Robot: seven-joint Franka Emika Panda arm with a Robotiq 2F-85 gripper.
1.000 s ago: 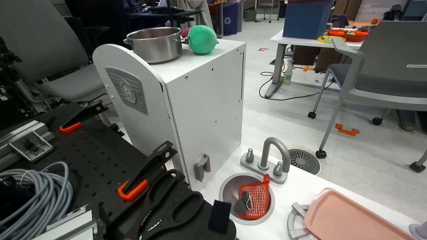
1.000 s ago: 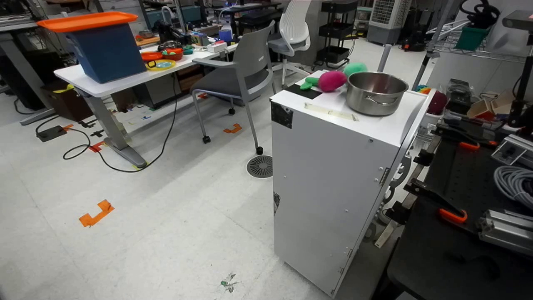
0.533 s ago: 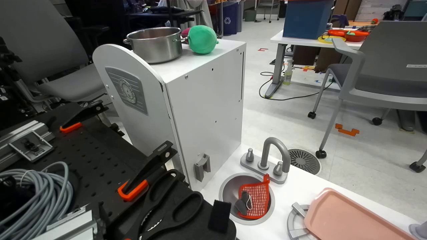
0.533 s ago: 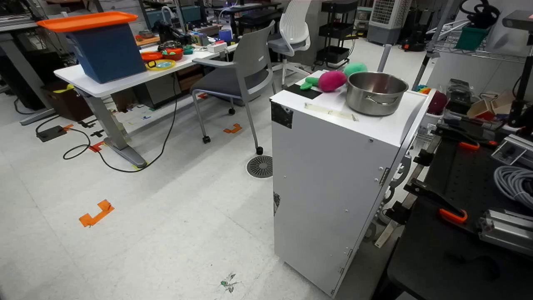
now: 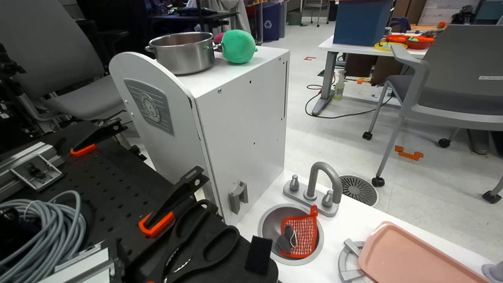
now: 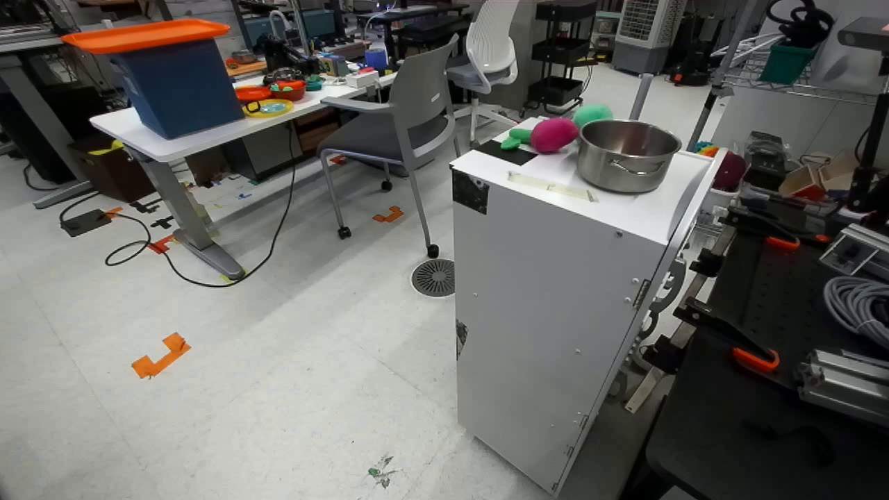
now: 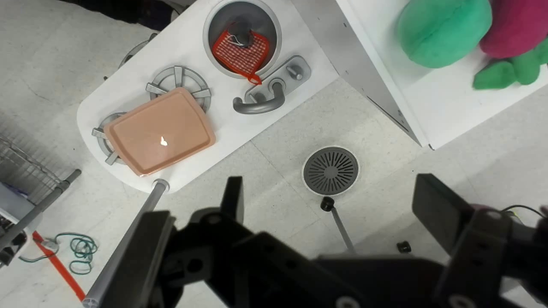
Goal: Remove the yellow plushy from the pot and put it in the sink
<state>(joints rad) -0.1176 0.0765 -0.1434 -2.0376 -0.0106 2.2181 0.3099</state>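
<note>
The shiny steel pot stands on top of a tall white cabinet in both exterior views [image 5: 181, 56] [image 6: 621, 167]. Its floor is hidden by its walls. The yellow plushy is not visible in any view. The round grey sink [image 5: 271, 226] with its arched faucet [image 5: 324, 169] is set in the lower white counter; it also shows in the wrist view [image 7: 218, 25]. A red checked cloth [image 5: 304, 232] and a small dark grey item [image 5: 287, 240] lie in it. My gripper [image 7: 329, 182] is open and empty, over the floor in the wrist view. Neither exterior view shows it.
A green plush ball [image 5: 238, 46] and a magenta plush with green leaves [image 6: 553, 135] lie beside the pot on the cabinet [image 6: 555, 292]. The cabinet side [image 5: 243, 129] rises beside the sink. A pink tray [image 7: 160, 128] rests on the toy burners. A black bench [image 5: 114, 188] holds clamps and cable.
</note>
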